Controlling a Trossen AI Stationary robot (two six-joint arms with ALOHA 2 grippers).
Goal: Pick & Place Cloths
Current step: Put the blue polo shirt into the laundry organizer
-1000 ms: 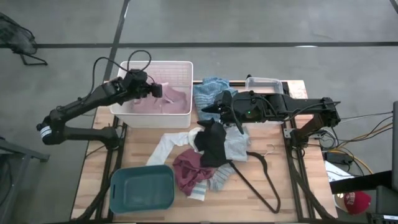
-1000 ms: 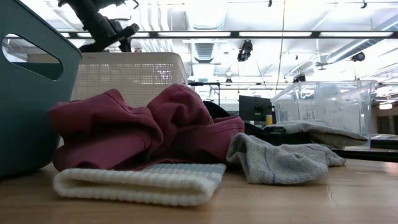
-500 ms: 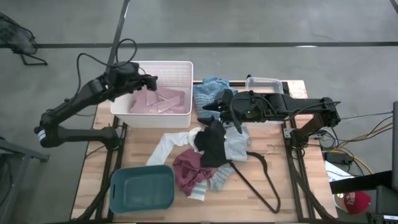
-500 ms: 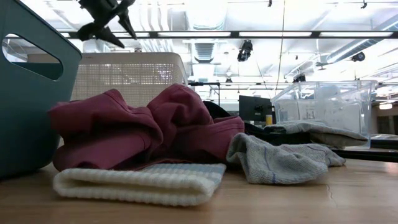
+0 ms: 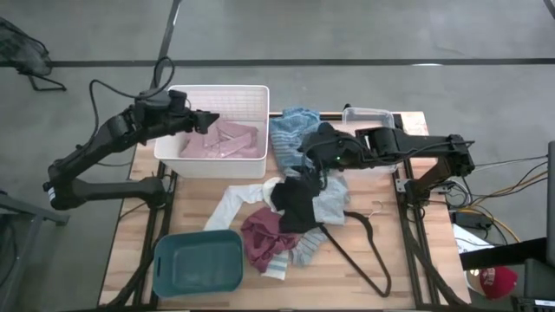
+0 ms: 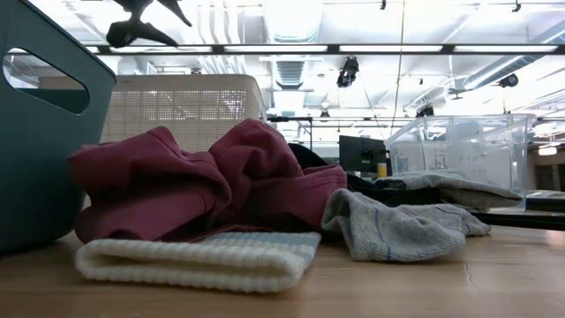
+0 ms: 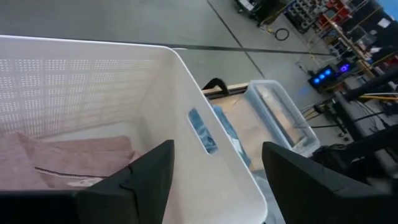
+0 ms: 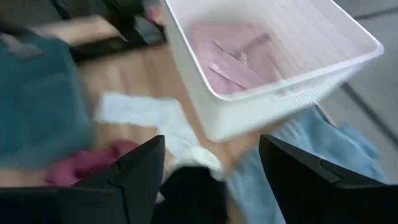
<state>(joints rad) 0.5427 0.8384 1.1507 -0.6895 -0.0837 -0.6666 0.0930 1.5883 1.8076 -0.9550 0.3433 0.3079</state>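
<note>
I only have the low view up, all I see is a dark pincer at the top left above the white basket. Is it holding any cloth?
Observer: No. The left pincer is open and empty over the white basket.
Operator: Anything in that basket?
Observer: Yes, a pink shirt lies on its floor.
Operator: Where is the other arm?
Observer: The right pincer is open above the pile, with the black cloth below it and the blue striped shirt beside it.
Operator: What is past the maroon piece?
Observer: A thin black wire hanger lies on the table beside the pile.
</note>
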